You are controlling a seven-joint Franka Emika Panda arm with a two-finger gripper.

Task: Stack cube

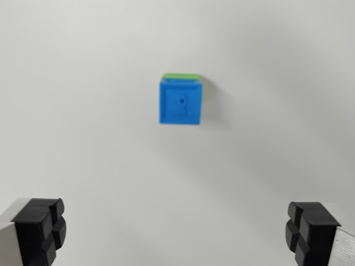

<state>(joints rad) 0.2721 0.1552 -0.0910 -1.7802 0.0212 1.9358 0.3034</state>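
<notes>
Two cubes are sitting stacked on the counter point(83, 111), blue cube point(180, 105) atop the green cube point(181, 75); I'm hovering above, pincer point(176, 230) spread and empty — stacking looks finished; next, I'm just backing clear.

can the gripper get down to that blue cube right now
Probably yes: the gripper is open, and nothing lies between it and the blue plastic cube sitting on a green cube on the white table.

A plain white tabletop point(83, 111) fills the view, evenly lit with soft, faint shadows.
</notes>
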